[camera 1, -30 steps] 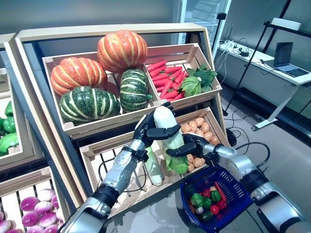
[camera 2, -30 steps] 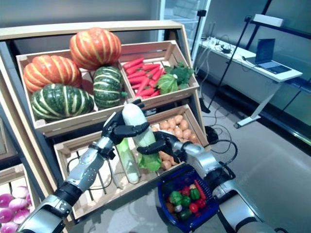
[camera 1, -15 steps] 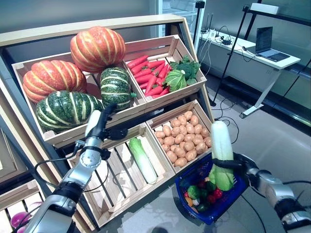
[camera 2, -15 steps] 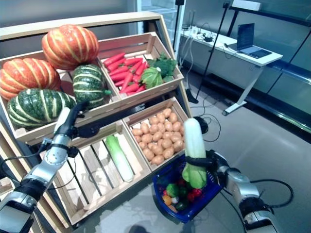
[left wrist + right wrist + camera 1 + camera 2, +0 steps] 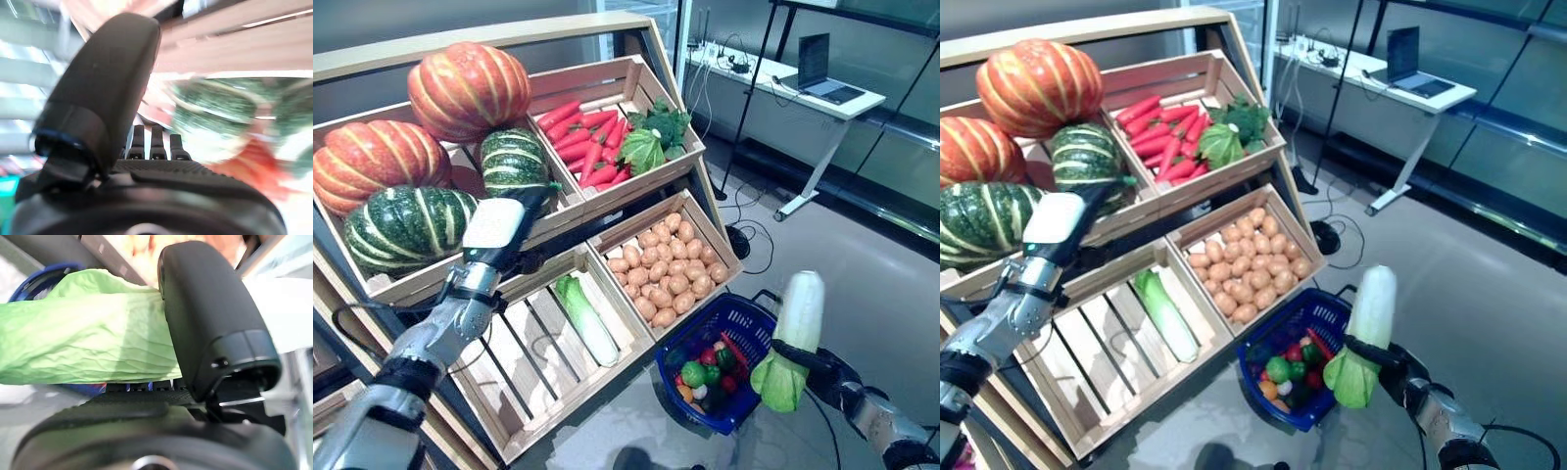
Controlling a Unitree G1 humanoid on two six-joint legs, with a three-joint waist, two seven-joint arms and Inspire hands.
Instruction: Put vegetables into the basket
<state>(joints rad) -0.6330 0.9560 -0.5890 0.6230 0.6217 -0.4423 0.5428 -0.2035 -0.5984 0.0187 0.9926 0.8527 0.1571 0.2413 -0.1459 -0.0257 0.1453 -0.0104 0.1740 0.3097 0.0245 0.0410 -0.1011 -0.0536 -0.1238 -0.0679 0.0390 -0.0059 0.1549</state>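
My right hand point(image 5: 819, 361) is shut on a long white-and-green cabbage point(image 5: 792, 335), held upright with its leafy end down, just beyond the right rim of the blue basket point(image 5: 736, 318). In the right wrist view the thumb point(image 5: 210, 323) presses over the green leaves point(image 5: 93, 347). The basket sits on the floor and holds several small red and green vegetables. My left hand point(image 5: 495, 229) is open and holds nothing. It is raised before the shelf's upper crate edge, below a green striped pumpkin point(image 5: 513, 161). Its fingers point(image 5: 151, 143) show straight in the left wrist view.
A wooden stand carries crates: pumpkins point(image 5: 468, 88) at upper left, carrots point(image 5: 584, 147) and leafy greens at upper right, potatoes point(image 5: 672, 276) at lower right. A second cabbage point(image 5: 585, 319) lies in the slatted lower crate. A desk with a laptop point(image 5: 815, 86) stands at far right.
The cabbage passed from my left hand to my right, which carried it right and down to the basket's right side. The left hand drew back towards the shelf. The camera has shifted.
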